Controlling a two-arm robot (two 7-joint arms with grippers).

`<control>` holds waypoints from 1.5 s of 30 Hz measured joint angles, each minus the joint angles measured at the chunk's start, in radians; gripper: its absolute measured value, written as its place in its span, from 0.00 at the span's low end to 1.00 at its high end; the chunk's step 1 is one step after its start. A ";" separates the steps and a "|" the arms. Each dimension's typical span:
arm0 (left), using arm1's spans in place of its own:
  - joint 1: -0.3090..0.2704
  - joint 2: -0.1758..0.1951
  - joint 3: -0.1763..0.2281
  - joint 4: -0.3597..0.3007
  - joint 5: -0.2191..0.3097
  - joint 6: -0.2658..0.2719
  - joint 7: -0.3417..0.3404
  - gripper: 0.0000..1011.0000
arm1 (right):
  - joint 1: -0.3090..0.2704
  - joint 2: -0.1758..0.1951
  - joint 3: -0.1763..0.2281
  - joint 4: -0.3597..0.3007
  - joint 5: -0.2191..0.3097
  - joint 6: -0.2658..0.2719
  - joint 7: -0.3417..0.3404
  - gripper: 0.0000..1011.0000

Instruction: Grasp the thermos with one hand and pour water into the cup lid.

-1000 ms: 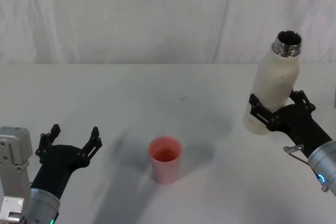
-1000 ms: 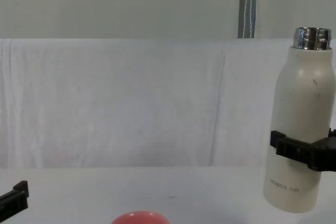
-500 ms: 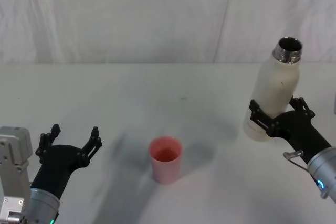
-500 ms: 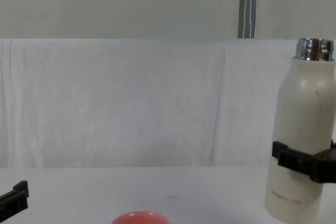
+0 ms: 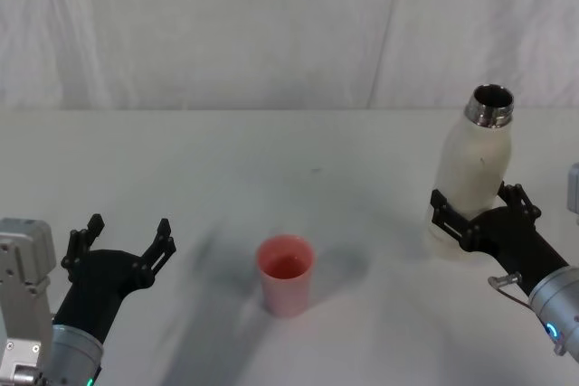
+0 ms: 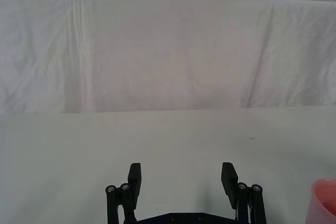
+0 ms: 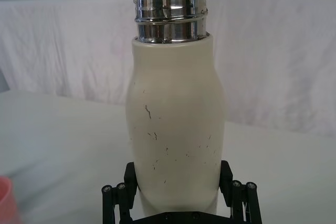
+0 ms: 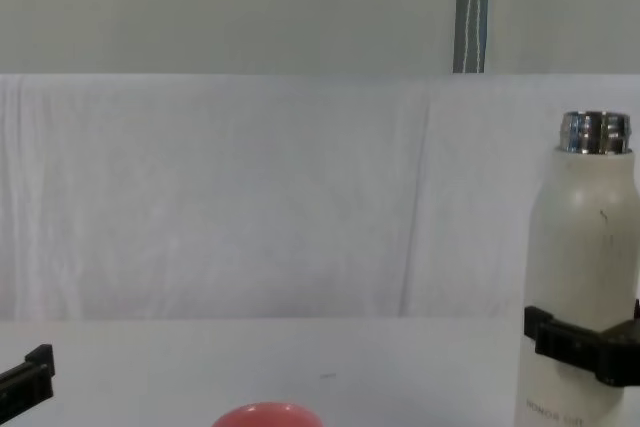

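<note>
Right gripper (image 5: 470,221) clamped on the lower body of the thermos (image 5: 470,174); bottle upright, open steel neck up, at the right side of the table (image 5: 271,142), its base at or just above the surface (cannot tell which). Cup lid (image 5: 286,273) stands mouth up near the table's centre front, well apart from the bottle; its inside looks darker red than the rim, and whether any water is in it cannot be told. Left gripper (image 5: 122,246) rests at the near left, jaws apart, holding nothing.

Step in hand, as judged: lower the bottle to the table at the right. To do it well: keep the grip low and firm; keep the bottle upright; lower it gently until its base rests on the table; watch for the light cup being nudged or tipped.
</note>
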 joint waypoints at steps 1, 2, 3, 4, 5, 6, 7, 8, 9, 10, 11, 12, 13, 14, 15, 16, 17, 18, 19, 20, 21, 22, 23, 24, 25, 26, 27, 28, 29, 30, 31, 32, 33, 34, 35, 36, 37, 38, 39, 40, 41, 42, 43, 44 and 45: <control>0.000 0.000 0.000 0.000 0.000 0.000 0.000 0.99 | 0.000 0.000 0.000 0.002 0.000 0.002 -0.001 0.95; 0.000 0.000 0.000 0.000 0.000 0.000 0.000 0.99 | 0.000 -0.001 0.000 0.004 -0.001 0.003 -0.002 0.95; 0.000 0.000 0.000 0.000 0.000 0.000 0.000 0.99 | 0.000 -0.002 0.000 0.008 -0.004 0.004 -0.004 0.95; 0.000 0.000 0.000 0.000 0.000 0.000 0.000 0.99 | 0.000 -0.002 0.000 0.011 -0.005 0.005 -0.006 0.95; 0.000 0.000 0.000 0.000 0.000 0.000 0.000 0.99 | 0.001 -0.003 0.000 0.016 -0.007 0.006 -0.009 0.95; 0.000 0.000 0.000 0.000 0.000 0.000 0.000 0.99 | 0.002 -0.005 0.000 0.018 -0.009 0.006 -0.010 0.95; 0.000 0.000 0.000 0.000 0.000 0.000 0.000 0.99 | 0.002 -0.005 0.000 0.018 -0.009 0.006 -0.010 0.95; 0.000 0.000 0.000 0.000 0.000 0.000 0.000 0.99 | 0.004 -0.007 0.001 0.025 -0.013 0.006 -0.013 0.95; 0.000 0.000 0.000 0.000 0.000 0.000 0.000 0.99 | 0.006 -0.008 0.001 0.028 -0.014 0.007 -0.013 0.95; 0.000 0.000 0.000 0.000 0.000 0.000 0.000 0.99 | 0.007 -0.009 0.001 0.030 -0.015 0.007 -0.014 0.95; 0.000 0.000 0.000 0.000 0.000 0.000 0.000 0.99 | 0.008 -0.010 0.001 0.032 -0.016 0.007 -0.015 0.95; 0.000 0.000 0.000 0.000 0.000 0.000 0.000 0.99 | 0.009 -0.011 0.001 0.035 -0.018 0.007 -0.016 0.95; 0.000 0.000 0.000 0.000 0.000 0.000 0.000 0.99 | 0.012 -0.013 0.001 0.040 -0.021 0.006 -0.018 0.95; 0.000 0.000 0.000 0.000 0.000 0.000 0.000 0.99 | 0.014 -0.014 0.001 0.042 -0.022 0.006 -0.018 0.95; 0.000 0.000 0.000 0.000 0.000 0.000 0.000 0.99 | 0.018 -0.016 0.001 0.048 -0.026 0.005 -0.019 0.95; 0.000 0.000 0.000 0.000 0.000 0.000 0.000 0.99 | 0.018 -0.016 0.001 0.048 -0.026 0.005 -0.019 0.95; 0.000 0.000 0.000 0.000 0.000 0.000 0.000 0.99 | 0.022 -0.019 0.000 0.054 -0.029 0.003 -0.020 0.95; 0.000 0.000 0.000 0.000 0.000 0.000 0.000 0.99 | 0.024 -0.020 0.000 0.057 -0.031 0.002 -0.020 0.95; 0.000 0.000 0.000 0.000 0.000 0.000 0.000 0.99 | 0.026 -0.021 -0.001 0.059 -0.032 0.002 -0.020 0.95; 0.000 0.000 0.000 0.000 0.000 0.000 0.000 0.99 | 0.030 -0.025 -0.002 0.065 -0.035 0.001 -0.021 0.95; 0.000 0.000 0.000 0.000 0.000 0.000 0.000 0.99 | 0.033 -0.027 -0.002 0.068 -0.036 0.000 -0.022 0.95; 0.000 0.000 0.000 0.000 0.000 0.000 0.000 0.99 | 0.036 -0.030 -0.003 0.074 -0.038 0.000 -0.022 0.95; 0.000 0.000 0.000 0.000 0.000 0.000 0.000 0.99 | 0.039 -0.032 -0.003 0.077 -0.039 -0.001 -0.022 0.95; 0.000 0.000 0.000 0.000 0.000 0.000 0.000 0.99 | 0.041 -0.033 -0.004 0.081 -0.040 -0.002 -0.022 0.95; 0.000 0.000 0.000 0.000 0.000 0.000 0.000 0.99 | 0.043 -0.035 -0.005 0.084 -0.040 -0.002 -0.022 0.95; 0.000 0.000 0.000 0.000 0.000 0.000 0.000 0.99 | 0.047 -0.038 -0.006 0.089 -0.042 -0.004 -0.023 0.95; 0.000 0.000 0.000 0.000 0.000 0.000 0.000 0.99 | 0.049 -0.039 -0.006 0.091 -0.043 -0.004 -0.023 0.95; 0.000 0.000 0.000 0.000 0.000 0.000 0.000 0.99 | 0.052 -0.042 -0.007 0.095 -0.044 -0.005 -0.022 0.95; 0.000 0.000 0.000 0.000 0.000 0.000 0.000 0.99 | 0.054 -0.043 -0.007 0.098 -0.045 -0.006 -0.023 0.95; 0.000 0.000 0.000 0.000 0.000 0.000 0.000 0.99 | 0.056 -0.044 -0.008 0.100 -0.046 -0.006 -0.023 0.95; 0.000 0.000 0.000 0.000 0.000 0.000 0.000 0.99 | 0.057 -0.045 -0.008 0.102 -0.046 -0.007 -0.022 0.95; 0.000 0.000 0.000 0.000 0.000 0.000 0.000 0.99 | 0.060 -0.047 -0.008 0.106 -0.048 -0.008 -0.022 0.95; 0.000 0.000 0.000 0.000 0.000 0.000 0.000 0.99 | 0.062 -0.048 -0.009 0.107 -0.049 -0.009 -0.023 0.95; 0.000 0.000 0.000 0.000 0.000 0.000 0.000 0.99 | 0.063 -0.050 -0.009 0.109 -0.049 -0.009 -0.023 0.95; 0.000 0.000 0.000 0.000 0.000 0.000 0.000 0.99 | 0.066 -0.052 -0.009 0.112 -0.051 -0.010 -0.023 0.95; 0.000 0.000 0.000 0.000 0.000 0.000 0.000 0.99 | 0.067 -0.052 -0.010 0.113 -0.051 -0.011 -0.023 0.95; 0.000 0.000 0.000 0.000 0.000 0.000 0.000 0.99 | 0.068 -0.053 -0.010 0.115 -0.052 -0.011 -0.023 0.95; 0.000 0.000 0.000 0.000 0.000 0.000 0.000 0.99 | 0.070 -0.055 -0.010 0.117 -0.053 -0.012 -0.023 0.95; 0.000 0.000 0.000 0.000 0.000 0.000 0.000 0.99 | 0.071 -0.055 -0.011 0.119 -0.054 -0.012 -0.023 0.95; 0.000 0.000 0.000 0.000 0.000 0.000 0.000 0.99 | 0.073 -0.057 -0.011 0.121 -0.055 -0.012 -0.022 0.95; 0.000 0.000 0.000 0.000 0.000 0.000 0.000 0.99 | 0.074 -0.058 -0.011 0.123 -0.055 -0.013 -0.022 0.95; 0.000 0.000 0.000 0.000 0.000 0.000 0.000 0.99 | 0.075 -0.058 -0.011 0.124 -0.056 -0.013 -0.022 0.95; 0.000 0.000 0.000 0.000 0.000 0.000 0.000 0.99 | 0.076 -0.059 -0.011 0.125 -0.056 -0.013 -0.022 0.95; 0.000 0.000 0.000 0.000 0.000 0.000 0.000 0.99 | 0.078 -0.061 -0.012 0.128 -0.056 -0.013 -0.021 0.95; 0.000 0.000 0.000 0.000 0.000 0.000 0.000 0.99 | 0.079 -0.061 -0.012 0.129 -0.056 -0.013 -0.021 0.95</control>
